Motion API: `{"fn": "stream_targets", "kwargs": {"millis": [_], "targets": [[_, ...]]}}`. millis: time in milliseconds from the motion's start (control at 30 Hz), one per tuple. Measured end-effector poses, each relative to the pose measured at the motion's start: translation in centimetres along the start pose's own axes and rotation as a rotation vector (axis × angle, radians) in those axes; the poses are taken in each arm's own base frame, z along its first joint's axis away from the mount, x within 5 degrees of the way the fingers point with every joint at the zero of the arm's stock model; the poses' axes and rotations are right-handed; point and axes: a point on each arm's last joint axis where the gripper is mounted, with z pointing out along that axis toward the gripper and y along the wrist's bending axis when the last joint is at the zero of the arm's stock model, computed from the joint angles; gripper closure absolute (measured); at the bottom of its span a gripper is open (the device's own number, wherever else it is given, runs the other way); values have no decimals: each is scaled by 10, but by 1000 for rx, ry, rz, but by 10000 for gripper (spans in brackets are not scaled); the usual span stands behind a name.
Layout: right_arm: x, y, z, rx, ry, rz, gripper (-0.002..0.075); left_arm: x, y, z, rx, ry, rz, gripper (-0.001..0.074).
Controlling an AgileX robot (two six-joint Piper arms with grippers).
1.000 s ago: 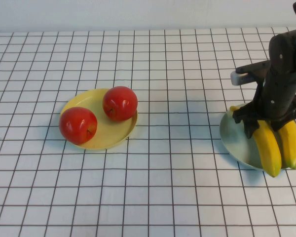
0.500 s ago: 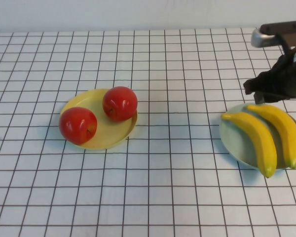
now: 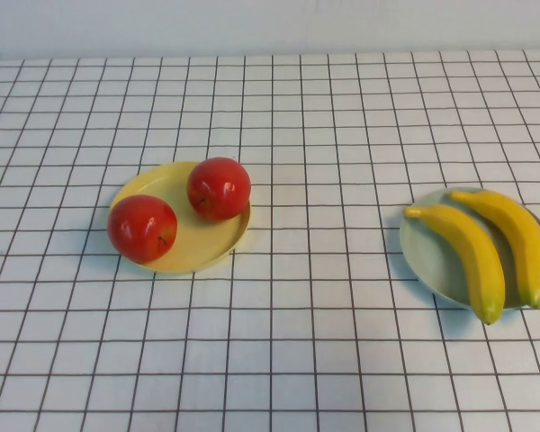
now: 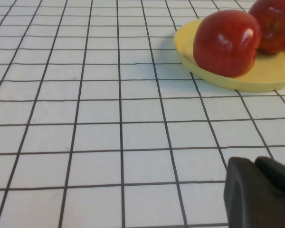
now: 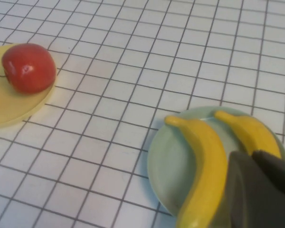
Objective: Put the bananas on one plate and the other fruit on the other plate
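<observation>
Two yellow bananas lie side by side on the pale blue-green plate at the right. Two red apples sit on the pale yellow plate at the left. Neither arm shows in the high view. My right gripper is shut and empty, raised clear of the bananas and the blue-green plate. My left gripper is shut and empty above the bare table, short of the nearer apple and the yellow plate.
The table is a white cloth with a black grid. A pale wall runs along the far edge. Open cloth lies between the two plates and in front of them.
My right gripper has let go of the bananas, lifted back to the far right and left the high view. Both bananas now rest uncovered on the blue-green plate.
</observation>
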Motion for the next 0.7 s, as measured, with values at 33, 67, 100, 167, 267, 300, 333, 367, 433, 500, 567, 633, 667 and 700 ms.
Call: {"fn": "stream_targets", "kwargs": {"millis": [33,67,100,167,267,300,333,367,433,500,567,633,667,700], "targets": [[7,-1,-10,13,-15,-19,739,0,0,0,0,0,0,734],[15,-2,-21,28,-31,-33,739,0,0,0,0,0,0,734],[21,-3,-28,41,-41,-40,739,0,0,0,0,0,0,734],[39,-5,-46,65,-76,-55,739,0,0,0,0,0,0,734],[65,-7,-69,82,-174,-69,739,0,0,0,0,0,0,734],[74,-8,-72,89,-199,-71,740,0,0,0,0,0,0,734],[82,-10,-75,102,-238,-77,740,0,0,0,0,0,0,734],[89,-11,-77,119,-275,-90,740,0,0,0,0,0,0,734],[100,-14,-77,149,-325,-110,740,0,0,0,0,0,0,734],[108,-16,-74,165,-347,-100,740,0,0,0,0,0,0,734],[114,-18,-71,168,-345,-75,740,0,0,0,0,0,0,734],[116,-18,-69,169,-336,-59,740,0,0,0,0,0,0,734],[118,-18,-68,169,-333,-54,740,0,0,0,0,0,0,734],[120,-19,-65,168,-325,-52,740,0,0,0,0,0,0,734]]}}
